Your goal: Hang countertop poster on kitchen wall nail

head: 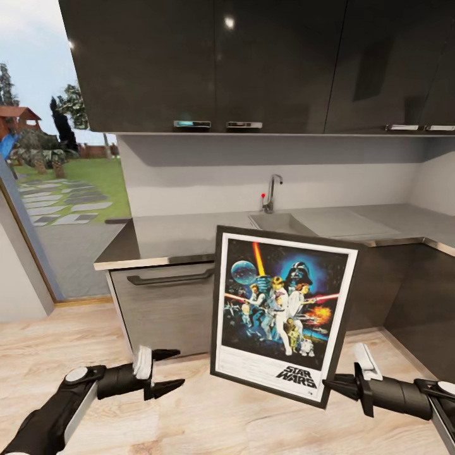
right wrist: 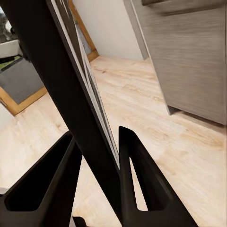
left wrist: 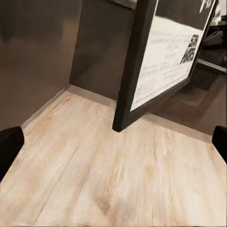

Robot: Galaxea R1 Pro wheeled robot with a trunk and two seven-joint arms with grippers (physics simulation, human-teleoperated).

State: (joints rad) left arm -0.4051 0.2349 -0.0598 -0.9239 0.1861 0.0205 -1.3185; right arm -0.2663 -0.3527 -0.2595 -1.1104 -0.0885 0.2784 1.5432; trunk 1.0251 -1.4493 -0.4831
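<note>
The poster (head: 281,313) hangs tilted in front of the dark cabinets, below the kitchen countertop (head: 189,237), its frame edge pinched at four o'clock between the right gripper's (head: 330,383) fingers (right wrist: 142,179). At eight o'clock, the left gripper (head: 169,370) is spread wide, holding nothing

Poster (head: 283,313) stands tilted in front of the kitchen counter — clear of the floor (head: 208,411). Right gripper (head: 330,383) at its lower right corner, fingers (right wrist: 142,179) straddling the frame; left gripper (head: 174,370) apart, to its left.
</note>
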